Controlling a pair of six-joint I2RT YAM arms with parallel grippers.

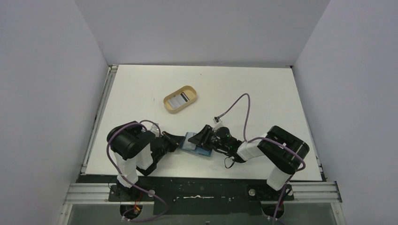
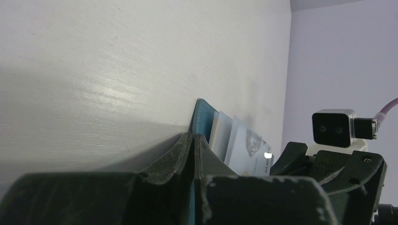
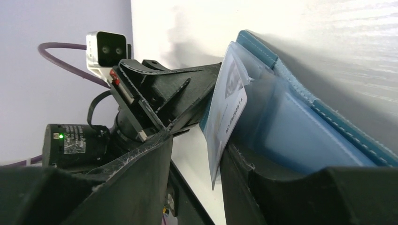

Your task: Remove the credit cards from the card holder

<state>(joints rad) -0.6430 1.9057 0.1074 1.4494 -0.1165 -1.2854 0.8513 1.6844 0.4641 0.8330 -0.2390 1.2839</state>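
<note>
The teal card holder (image 1: 194, 143) lies open near the table's front edge, between both grippers. My left gripper (image 2: 194, 140) is shut on the card holder's teal edge (image 2: 202, 117). A whitish credit card (image 3: 225, 117) sticks out of a light blue pocket of the card holder (image 3: 300, 126); it also shows in the left wrist view (image 2: 248, 150). My right gripper (image 3: 197, 145) is open, with its jaws on either side of that card's free end. The card leans against the right-hand finger (image 3: 244, 173). Another striped card (image 1: 180, 98) lies in the oval tan tray (image 1: 169, 107).
The tan tray stands further back, left of centre. The left gripper (image 3: 178, 93) and its camera sit close in front of my right gripper. A purple cable (image 1: 239, 105) loops over the table above the right arm.
</note>
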